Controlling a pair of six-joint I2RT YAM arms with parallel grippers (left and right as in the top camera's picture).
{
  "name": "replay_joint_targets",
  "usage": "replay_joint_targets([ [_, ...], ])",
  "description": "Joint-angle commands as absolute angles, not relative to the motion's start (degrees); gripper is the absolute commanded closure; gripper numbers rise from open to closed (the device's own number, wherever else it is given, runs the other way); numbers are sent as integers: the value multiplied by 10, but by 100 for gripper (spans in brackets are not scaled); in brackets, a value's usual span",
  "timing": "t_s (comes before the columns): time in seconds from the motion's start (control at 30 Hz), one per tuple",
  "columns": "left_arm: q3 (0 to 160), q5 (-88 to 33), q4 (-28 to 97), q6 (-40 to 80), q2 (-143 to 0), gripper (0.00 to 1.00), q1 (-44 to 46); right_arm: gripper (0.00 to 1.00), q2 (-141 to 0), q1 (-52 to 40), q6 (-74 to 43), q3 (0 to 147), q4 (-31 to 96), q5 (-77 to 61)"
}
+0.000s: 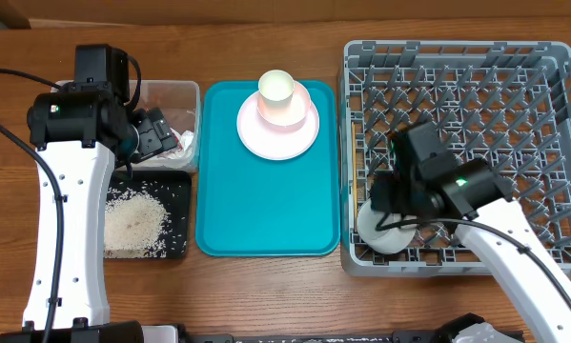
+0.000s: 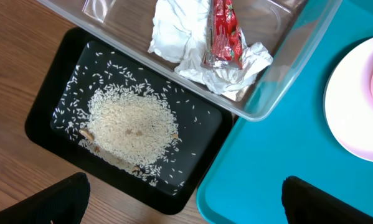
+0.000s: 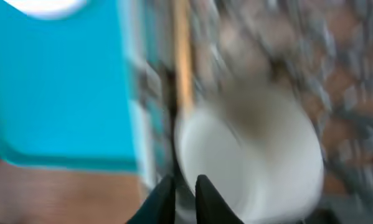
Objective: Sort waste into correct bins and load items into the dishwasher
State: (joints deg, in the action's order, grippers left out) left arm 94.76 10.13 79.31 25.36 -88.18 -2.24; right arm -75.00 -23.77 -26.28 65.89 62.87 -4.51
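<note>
White round bowl [image 1: 385, 232] sits in front-left corner of grey pegged plastic dish rack [image 1: 457, 45]. Right gripper [image 3: 185, 198] jaws narrow at its rim; blurred, grip uncertain. Release fully, lift straight up. Left gripper [image 2: 186, 200] wide open, empty.

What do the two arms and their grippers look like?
The left arm and right arm have white links and black joints; a green light glows on the right one. A black cable runs beside the left arm. The left gripper and right gripper have black fingers.
</note>
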Motion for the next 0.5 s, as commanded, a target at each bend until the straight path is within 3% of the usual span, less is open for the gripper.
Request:
replay_joint_targets([
  [0.0,953,105,792,255,-884,0,-22,84,-746,-238,-236,682,581,-37],
  [0.2,953,105,792,255,-884,0,-22,85,-790,-239,-220,682,505,-30],
  [0.47,953,105,792,255,-884,0,-22,75,-899,-239,-177,682,416,-24],
])
